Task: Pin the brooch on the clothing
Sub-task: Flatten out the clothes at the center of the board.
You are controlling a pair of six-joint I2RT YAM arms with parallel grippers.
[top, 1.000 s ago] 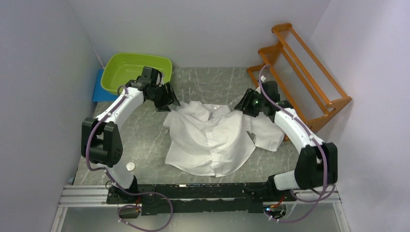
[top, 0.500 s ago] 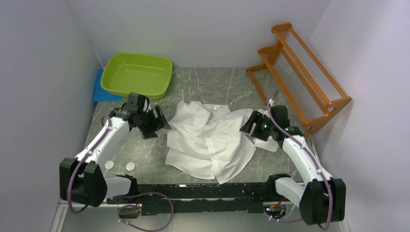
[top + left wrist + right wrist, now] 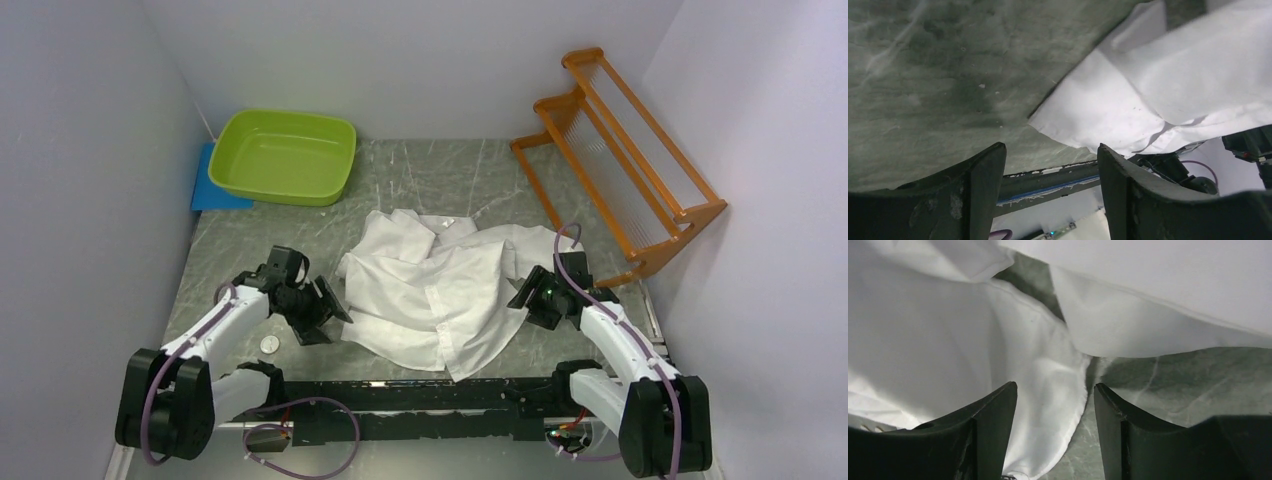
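The clothing, a white shirt [image 3: 435,285], lies crumpled with its front up in the middle of the marble table [image 3: 440,175]. My left gripper [image 3: 322,312] hovers low just off its left hem, open and empty. In the left wrist view the left gripper [image 3: 1050,150] has the shirt [image 3: 1128,95] beyond and to the right of it. My right gripper [image 3: 528,298] stands open at the shirt's right edge. The right wrist view shows the right gripper [image 3: 1054,387] over the curved hem [image 3: 1048,390], not pinching it. A small round silvery disc [image 3: 269,343], likely the brooch, lies by the left arm.
A lime green basin [image 3: 285,155] sits at the back left on a blue mat [image 3: 210,192]. An orange wooden rack [image 3: 630,150] stands along the right wall. A black rail [image 3: 400,395] runs along the near table edge between the arm bases.
Both arms have drawn back from the shirt's shoulders toward the near edge, down along its sides. The right sleeve now lies partly hidden by the right gripper. A second disc seen earlier is behind the left arm.
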